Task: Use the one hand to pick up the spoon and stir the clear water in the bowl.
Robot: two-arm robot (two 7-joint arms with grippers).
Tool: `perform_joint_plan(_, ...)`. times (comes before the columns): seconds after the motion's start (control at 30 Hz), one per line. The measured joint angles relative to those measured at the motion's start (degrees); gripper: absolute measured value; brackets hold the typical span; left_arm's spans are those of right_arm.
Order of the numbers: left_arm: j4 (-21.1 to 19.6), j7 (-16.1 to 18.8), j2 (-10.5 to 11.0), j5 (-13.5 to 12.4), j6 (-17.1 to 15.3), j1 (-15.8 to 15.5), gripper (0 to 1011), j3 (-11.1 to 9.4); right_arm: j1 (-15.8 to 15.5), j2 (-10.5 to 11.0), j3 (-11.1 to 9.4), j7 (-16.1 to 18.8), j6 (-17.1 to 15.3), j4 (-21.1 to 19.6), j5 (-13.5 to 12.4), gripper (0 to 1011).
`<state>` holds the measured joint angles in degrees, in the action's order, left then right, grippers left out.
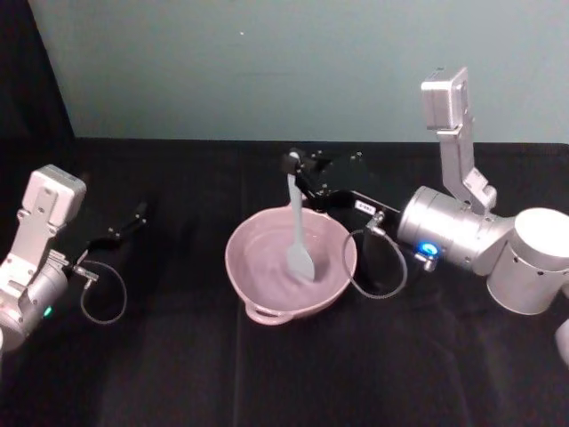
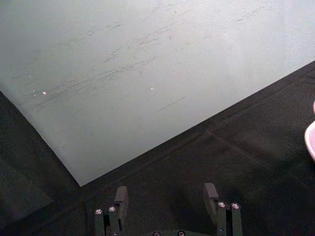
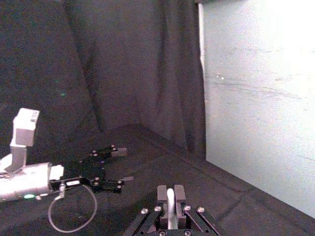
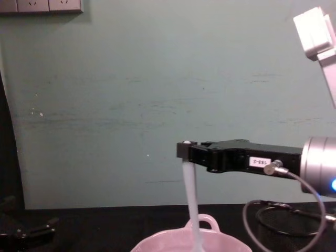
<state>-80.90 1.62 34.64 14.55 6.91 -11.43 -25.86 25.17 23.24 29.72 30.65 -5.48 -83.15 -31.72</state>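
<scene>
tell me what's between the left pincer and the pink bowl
Nothing: in the head view that stretch is bare black table, from the open left pincer to the bowl, where the right pincer holds the spoon.

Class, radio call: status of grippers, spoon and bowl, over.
Right gripper shut on spoon, head down in bowl. Left gripper open, parked left. Nothing blocking bowl.

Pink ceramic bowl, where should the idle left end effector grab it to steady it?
Pinch the small loop handle on the near rim of the pale pink ceramic bowl, probably from the robot's side: the long white plastic spoon and right end effector occupy the far side.
</scene>
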Motion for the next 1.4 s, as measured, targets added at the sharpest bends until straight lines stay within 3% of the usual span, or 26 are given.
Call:
perform_joint_plan(0.4,0.00,0.00,0.00,0.00,0.00,0.00,1011,0.00,3.23,-3.68,3.19,1.64,0.50,3.17,0.13,94)
perform_joint_plan(0.6,0.00,0.00,0.00,0.00,0.00,0.00,1011,0.00,6.50,-6.07,4.10,2.66,1.61,8.24,0.61,94)
perform_joint_plan(0.8,0.00,0.00,0.00,0.00,0.00,0.00,1011,0.00,9.23,-7.42,3.67,2.88,2.84,13.67,1.05,94)
perform_joint_plan(1.07,0.00,0.00,0.00,0.00,0.00,0.00,1011,0.00,9.88,-6.93,1.43,2.32,3.78,16.21,1.10,94)
perform_joint_plan(1.4,0.00,0.00,0.00,0.00,0.00,0.00,1011,0.00,6.45,-3.80,-0.67,0.87,2.94,10.46,0.99,94)
